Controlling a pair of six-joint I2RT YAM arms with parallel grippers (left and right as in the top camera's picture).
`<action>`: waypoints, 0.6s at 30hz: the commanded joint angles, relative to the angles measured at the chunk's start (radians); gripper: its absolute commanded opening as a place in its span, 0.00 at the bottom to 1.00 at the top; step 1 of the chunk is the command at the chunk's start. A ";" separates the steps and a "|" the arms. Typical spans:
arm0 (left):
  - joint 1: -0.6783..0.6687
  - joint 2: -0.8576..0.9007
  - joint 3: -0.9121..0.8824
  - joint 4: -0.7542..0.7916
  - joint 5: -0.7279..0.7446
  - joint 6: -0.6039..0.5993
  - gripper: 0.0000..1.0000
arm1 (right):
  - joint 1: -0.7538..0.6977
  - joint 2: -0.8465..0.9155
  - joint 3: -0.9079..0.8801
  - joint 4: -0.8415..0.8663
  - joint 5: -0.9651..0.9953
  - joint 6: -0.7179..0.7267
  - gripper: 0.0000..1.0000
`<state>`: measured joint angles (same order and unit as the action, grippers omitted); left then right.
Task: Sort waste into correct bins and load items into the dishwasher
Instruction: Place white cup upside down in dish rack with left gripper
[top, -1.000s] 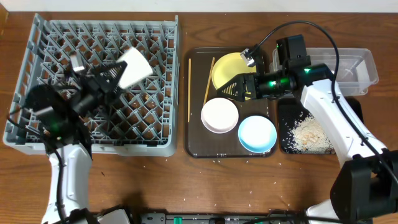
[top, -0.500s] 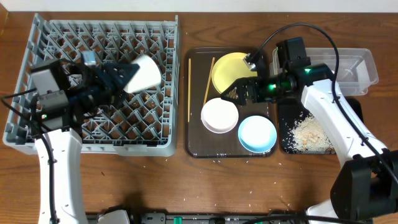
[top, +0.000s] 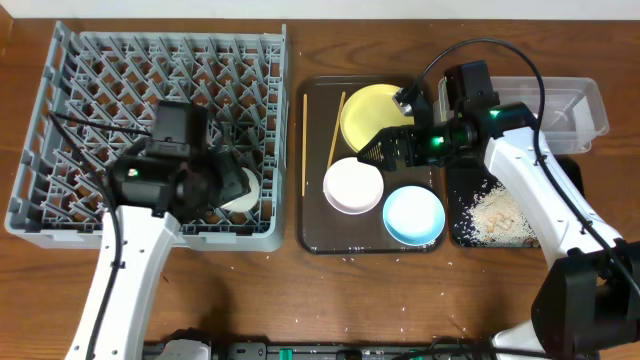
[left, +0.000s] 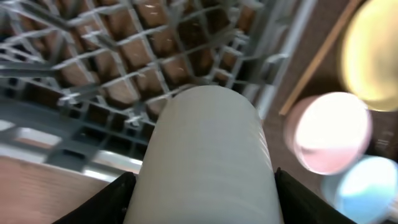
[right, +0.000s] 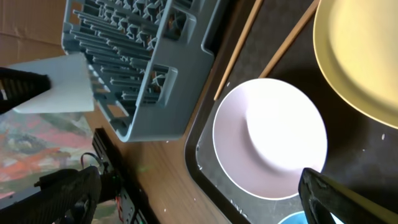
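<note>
Pinching a small white cup (left: 208, 143) at the rack: left gripper (left: 204, 182) engaged, right one spread

The cup is clamped between the left gripper's two dark fingers (left: 115, 198), one pressed to each side of its wall, so the jaws are held partly apart by the cup's width. The cup is carried low over the grey dish rack (top: 100, 80), at the rack's near corner on the side facing the dark brown serving tray (top: 318, 236). Whether the cup touches the lattice cannot be told.

The right gripper (top: 375, 148) is spread wide and nothing is held in it. It is poised above the serving tray, over the gap between the yellow plate (top: 368, 105) and the white bowl (top: 353, 185), and no contact with either is seen.

On the serving tray the plate is set at the far end, the white bowl in the middle, and the light blue bowl (top: 414, 215) at the near corner away from the rack. Two wooden chopsticks (top: 304, 140) are laid lengthwise along the tray's edge nearest the rack, one of them angled toward the plate.

Just beyond the tray, on the side away from the rack, a shallow black tray (top: 458, 215) is placed, with whitish rice scraps (top: 495, 212) heaped in it; a clear plastic tub (top: 580, 95) is set behind that.
</note>
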<state>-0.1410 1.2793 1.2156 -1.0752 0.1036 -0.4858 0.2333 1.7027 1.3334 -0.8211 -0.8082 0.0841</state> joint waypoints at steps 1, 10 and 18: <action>-0.013 0.041 -0.040 -0.003 -0.105 -0.017 0.36 | 0.006 -0.018 -0.001 -0.008 -0.003 -0.023 0.99; -0.068 0.218 -0.042 0.014 -0.089 -0.017 0.32 | 0.006 -0.018 -0.001 -0.013 -0.003 -0.023 0.99; -0.108 0.237 -0.032 0.000 -0.085 -0.017 0.40 | 0.006 -0.018 -0.001 -0.013 0.001 -0.023 0.99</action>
<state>-0.2466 1.4784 1.1900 -1.0935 -0.0326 -0.5011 0.2333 1.7027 1.3334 -0.8337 -0.8066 0.0818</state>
